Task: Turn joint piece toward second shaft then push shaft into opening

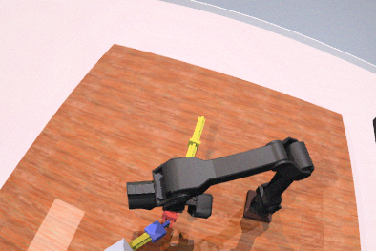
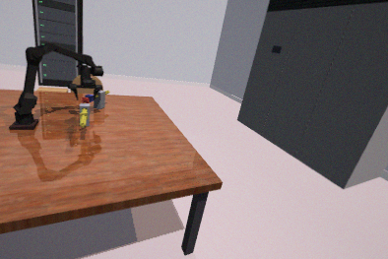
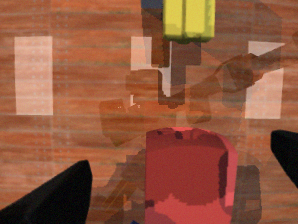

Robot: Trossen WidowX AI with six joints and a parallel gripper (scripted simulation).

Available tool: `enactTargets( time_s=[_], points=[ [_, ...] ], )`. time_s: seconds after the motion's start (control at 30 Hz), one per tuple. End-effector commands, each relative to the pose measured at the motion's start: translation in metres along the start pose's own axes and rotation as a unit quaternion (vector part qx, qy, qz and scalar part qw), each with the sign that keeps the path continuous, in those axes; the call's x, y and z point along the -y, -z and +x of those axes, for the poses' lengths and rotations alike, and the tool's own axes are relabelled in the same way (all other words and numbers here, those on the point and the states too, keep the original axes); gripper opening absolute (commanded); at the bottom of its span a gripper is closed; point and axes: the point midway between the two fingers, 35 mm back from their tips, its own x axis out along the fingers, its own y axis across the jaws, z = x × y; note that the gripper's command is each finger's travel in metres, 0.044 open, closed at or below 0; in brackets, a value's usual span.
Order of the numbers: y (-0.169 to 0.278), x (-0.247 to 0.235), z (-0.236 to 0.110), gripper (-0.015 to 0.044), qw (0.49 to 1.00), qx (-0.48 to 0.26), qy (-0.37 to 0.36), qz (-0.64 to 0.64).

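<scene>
The red joint piece (image 1: 169, 217) (image 2: 86, 99) (image 3: 186, 172) sits at the end of the blue hinge part (image 1: 156, 231) on the fixed yellow shaft (image 1: 139, 241). In the wrist view its opening faces roughly toward the square end of the second yellow shaft (image 3: 189, 19) (image 1: 198, 128) (image 2: 83, 117), with a gap between them. My gripper (image 3: 181, 154) (image 2: 89, 97) is open, one finger on each side of the red piece and apart from it. In the top view the arm hides the second shaft's inner end and block.
A pale block (image 1: 117, 245) (image 2: 99, 99) holds the fixed shaft. A grey block (image 2: 85, 107) carries the second shaft. The arm's base (image 1: 258, 207) (image 2: 24, 124) stands on the wooden table (image 1: 119, 112) (image 2: 133, 164). The second shaft has a raised collar (image 1: 194, 142).
</scene>
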Motion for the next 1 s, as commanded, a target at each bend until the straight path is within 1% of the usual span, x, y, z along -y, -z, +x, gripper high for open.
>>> enactTargets(
  time_s=[0.0,0.37,0.77,0.83,0.97],
  points=[
    [-0.003,-0.002,-0.017,0.044,0.998,-0.012,-0.011,-0.066],
    [-0.013,0.0,-0.059,0.044,0.968,-0.029,-0.047,-0.244],
    [-0.024,0.009,-0.105,0.044,0.898,-0.03,-0.092,-0.43],
    [-0.026,0.01,-0.109,0.044,0.888,-0.029,-0.097,-0.449],
    [-0.026,0.01,-0.11,0.044,0.887,-0.028,-0.098,-0.451]
  ],
)
